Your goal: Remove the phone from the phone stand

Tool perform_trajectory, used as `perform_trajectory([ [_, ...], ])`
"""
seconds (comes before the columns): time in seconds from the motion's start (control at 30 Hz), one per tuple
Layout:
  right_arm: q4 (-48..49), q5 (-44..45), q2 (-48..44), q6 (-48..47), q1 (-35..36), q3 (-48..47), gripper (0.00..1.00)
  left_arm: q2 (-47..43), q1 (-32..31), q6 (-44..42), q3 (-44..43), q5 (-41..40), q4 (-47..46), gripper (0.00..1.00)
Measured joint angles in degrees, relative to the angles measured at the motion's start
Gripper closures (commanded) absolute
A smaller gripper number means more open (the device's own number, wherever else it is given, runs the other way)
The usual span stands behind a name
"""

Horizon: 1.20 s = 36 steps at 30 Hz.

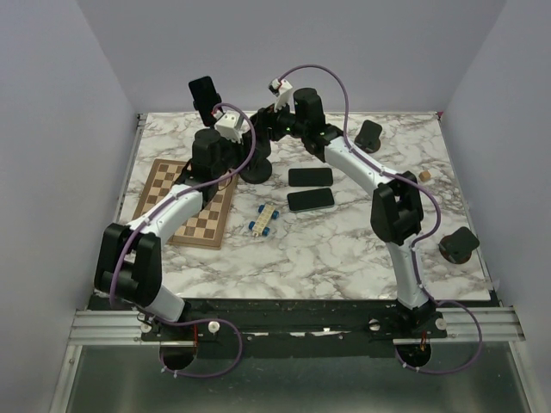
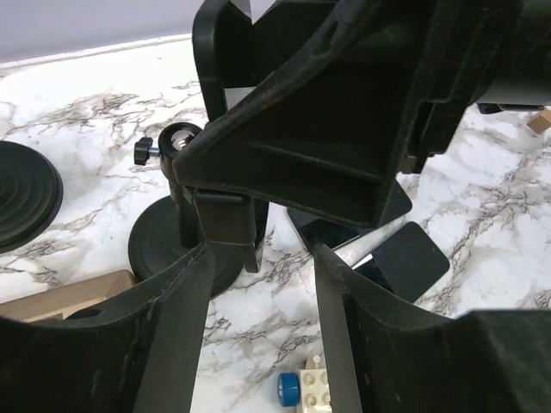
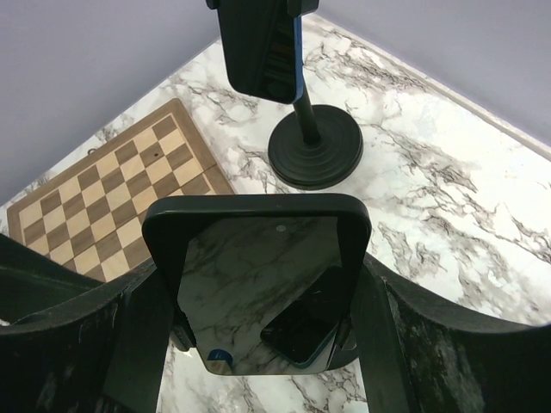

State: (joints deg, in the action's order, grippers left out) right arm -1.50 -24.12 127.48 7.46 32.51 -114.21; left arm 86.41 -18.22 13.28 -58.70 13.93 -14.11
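My left pincer (image 2: 263,258) hangs open, the stand (image 2: 164,245) just beyond its tips on the table (image 2: 86,129) — to the right, my right pincer (image 3: 258,267) is closed on the phone (image 3: 258,297), held up, still in the stand.

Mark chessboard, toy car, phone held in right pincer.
chessboard (image 3: 112,202), right wrist view, middle squares.
toy car (image 1: 265,220), top view, body centre.
held phone (image 3: 258,292), right wrist view, glossy face centre.

At left, a chessboard (image 1: 191,202); right of it, a stand (image 1: 256,169). Further right, far phone (image 1: 310,176) behind near phone (image 1: 311,199). Before these, a toy (image 1: 265,221).
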Motion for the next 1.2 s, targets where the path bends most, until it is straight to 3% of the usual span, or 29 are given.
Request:
perform_trajectory([
  [0.07,0.0,-0.2,0.15,0.0,0.0,-0.22,0.99,0.74,0.17,-0.02,-0.61,-0.04,-0.04,0.49],
  [0.47,-0.17,-1.42,1.42,0.0,-0.2,-1.97,0.99,4.42,1.51,-1.95,-3.96,0.28,-0.39,0.53],
  [0.67,-0.17,-1.92,1.42,0.07,-0.48,-1.97,0.99,6.84,1.77,-2.21,-6.69,1.16,0.28,0.64],
  [0.93,-0.2,-2.08,1.49,0.22,-0.7,-1.99,0.99,7.54,1.86,-2.1,-7.54,2.73,0.79,0.64],
  [1.03,-0.13,-2.05,1.6,0.37,-0.74,-2.14,0.99,8.04,2.21,-2.05,-8.31,3.98,1.25,0.72],
  [1.2,-0.11,-2.1,1.92,1.49,-1.14,-2.62,0.99,9.14,2.62,-1.86,-10.29,5.92,2.8,0.65],
])
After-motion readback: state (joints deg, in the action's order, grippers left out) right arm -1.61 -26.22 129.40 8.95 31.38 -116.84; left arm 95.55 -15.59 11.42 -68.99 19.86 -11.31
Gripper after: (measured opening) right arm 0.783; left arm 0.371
